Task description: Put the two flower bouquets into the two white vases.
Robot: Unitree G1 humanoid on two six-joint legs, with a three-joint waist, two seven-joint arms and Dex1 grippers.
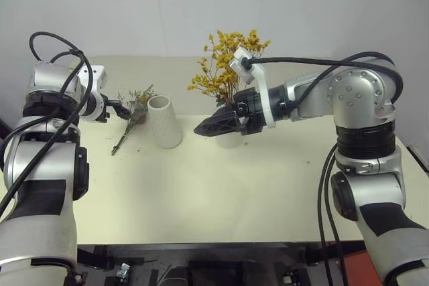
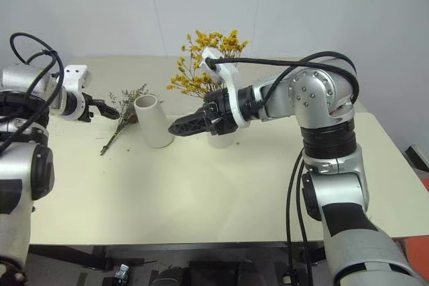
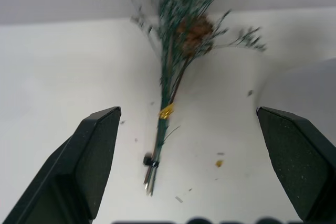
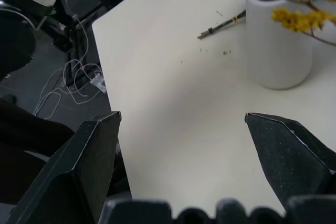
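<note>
The grey-green bouquet (image 1: 133,114) with a brown pinecone (image 3: 194,32) lies flat on the table, left of the plain tapered white vase (image 1: 164,122). My left gripper (image 1: 119,108) is open just left of the sprigs, and its own view looks down at the stems (image 3: 160,129) from above. The yellow bouquet (image 1: 224,65) stands upright in the second white vase (image 1: 228,140), which is mostly hidden behind my right gripper (image 1: 208,125). That gripper is open and empty, pointing left in front of this vase toward the tapered vase (image 4: 275,40).
The cream table (image 1: 234,192) has bare surface in front of the vases, with small flower crumbs (image 3: 219,163) near the stems. A white wall rises behind the table. Cables and dark floor (image 4: 68,77) lie past the table's front edge.
</note>
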